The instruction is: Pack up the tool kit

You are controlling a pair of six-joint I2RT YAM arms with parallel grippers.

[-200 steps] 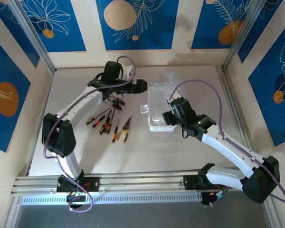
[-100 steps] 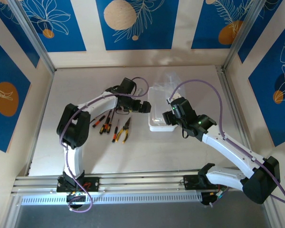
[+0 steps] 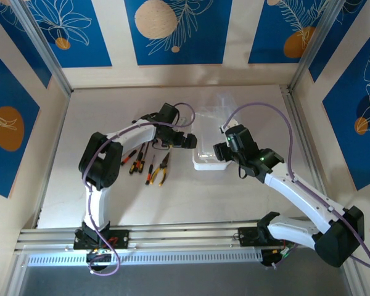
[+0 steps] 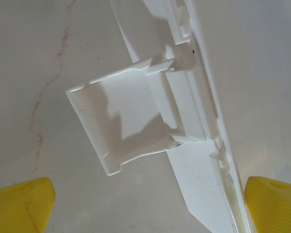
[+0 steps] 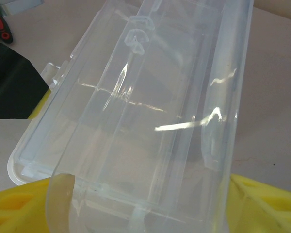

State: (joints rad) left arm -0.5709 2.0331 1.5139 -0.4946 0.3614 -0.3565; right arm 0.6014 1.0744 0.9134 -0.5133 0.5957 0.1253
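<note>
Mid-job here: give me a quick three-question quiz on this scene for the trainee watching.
1. True or false: the pliers and screwdrivers already lie inside the plastic case.
2. The left gripper is: A) shut on a screwdriver; B) open, by the case's latch flap; C) resting on the tools.
3. Which gripper's fingers sit either side of the case's near end?
Key: 1 false, they lie on the table, left of the case. 2 B. 3 the right gripper.
</note>
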